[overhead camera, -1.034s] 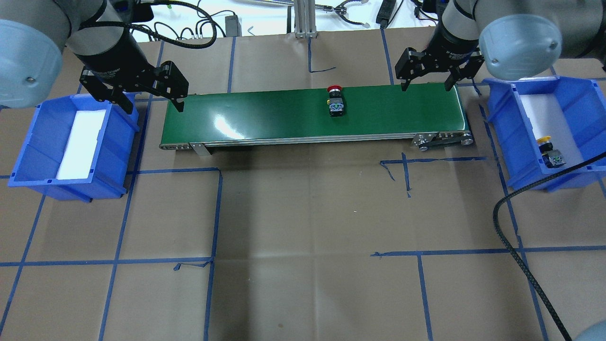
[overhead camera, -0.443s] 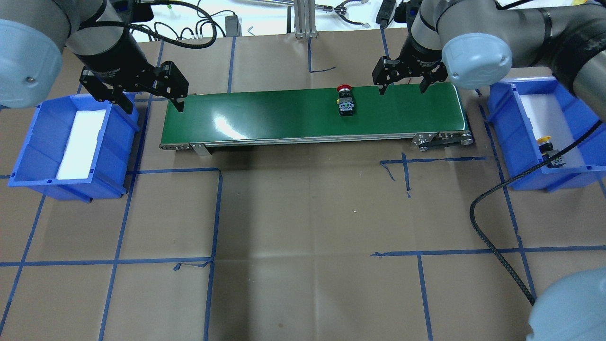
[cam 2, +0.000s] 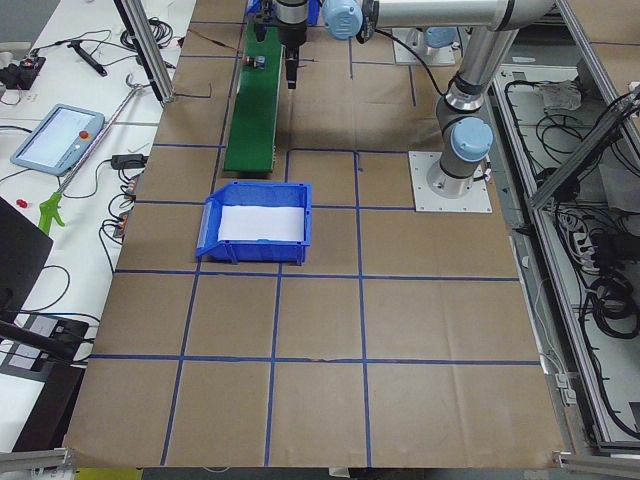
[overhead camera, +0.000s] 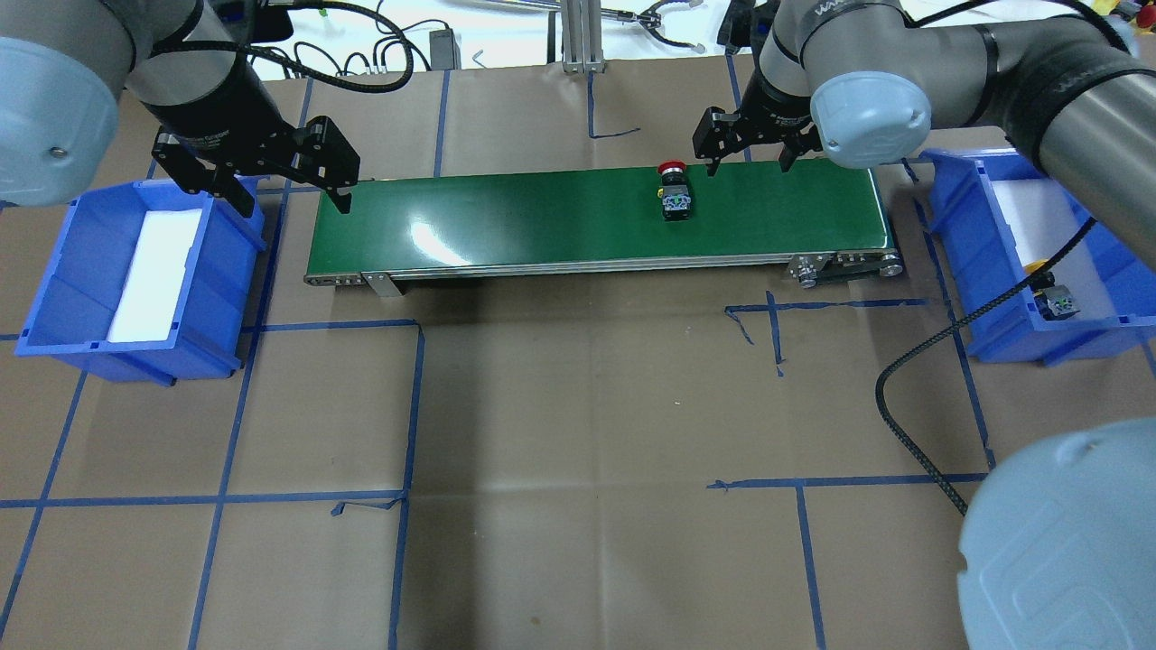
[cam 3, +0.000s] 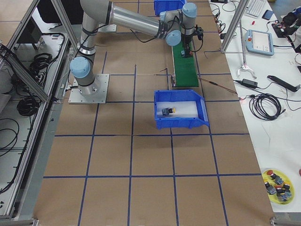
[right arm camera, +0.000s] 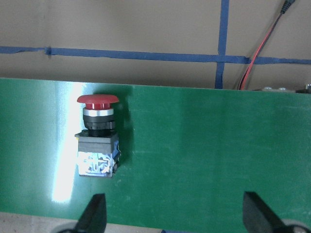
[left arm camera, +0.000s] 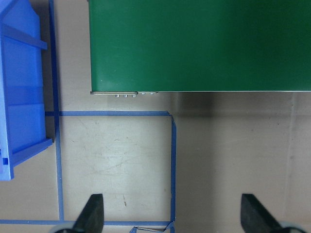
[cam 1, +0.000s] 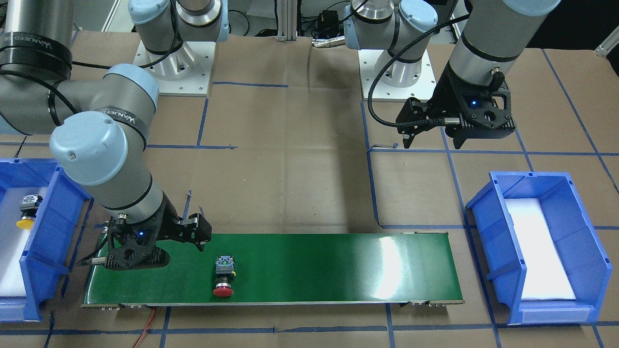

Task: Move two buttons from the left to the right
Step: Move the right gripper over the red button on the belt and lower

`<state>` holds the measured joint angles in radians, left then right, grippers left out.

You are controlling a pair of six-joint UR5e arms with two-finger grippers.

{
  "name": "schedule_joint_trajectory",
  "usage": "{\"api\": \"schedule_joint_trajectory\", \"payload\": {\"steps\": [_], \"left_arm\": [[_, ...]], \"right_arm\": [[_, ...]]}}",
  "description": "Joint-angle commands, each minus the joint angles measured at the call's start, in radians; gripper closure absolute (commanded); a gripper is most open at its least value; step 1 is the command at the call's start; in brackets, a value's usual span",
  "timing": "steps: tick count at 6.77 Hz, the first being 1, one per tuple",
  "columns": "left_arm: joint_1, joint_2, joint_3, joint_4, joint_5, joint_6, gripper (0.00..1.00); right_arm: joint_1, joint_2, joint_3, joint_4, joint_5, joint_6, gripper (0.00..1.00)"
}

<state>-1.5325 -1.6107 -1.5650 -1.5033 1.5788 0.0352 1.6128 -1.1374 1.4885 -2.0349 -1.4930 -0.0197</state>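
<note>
Right tool (overhead camera: 748, 168): fingers spread, empty; over the far edge of the green belt (overhead camera: 542, 217), at 2 o'clock of the red button (overhead camera: 675, 191) in the overhead view.
Left tool (overhead camera: 295, 208): spread, empty; between the left bin (overhead camera: 54, 271) and the belt's 9 o'clock end.
Red button: on its side on the belt, cap toward 12 o'clock.
Yellow button (cam 1: 28, 210): in the right bin (overhead camera: 957, 235), near its 6 o'clock end.
Lettering: white print on the arm collars, reading "REALMAN".

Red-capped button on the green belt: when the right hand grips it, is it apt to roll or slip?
The red-capped button lies on its side on the belt; its squarish rear block probably stops rolling. It looks rigid, unlikely to deform in the right hand. The rounded cap might slip.
</note>
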Motion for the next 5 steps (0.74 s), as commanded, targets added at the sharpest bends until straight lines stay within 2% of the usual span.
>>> {"api": "schedule_joint_trajectory", "payload": {"steps": [1,5], "left_arm": [[0.000,0.000,-0.001,0.000,0.000,-0.001,0.00],[0.000,0.000,-0.001,0.000,0.000,0.000,0.00]], "right_arm": [[0.016,0.042,-0.019,-0.001,0.000,0.044,0.01],[0.041,0.091,-0.019,-0.001,-0.003,0.077,0.01]]}}
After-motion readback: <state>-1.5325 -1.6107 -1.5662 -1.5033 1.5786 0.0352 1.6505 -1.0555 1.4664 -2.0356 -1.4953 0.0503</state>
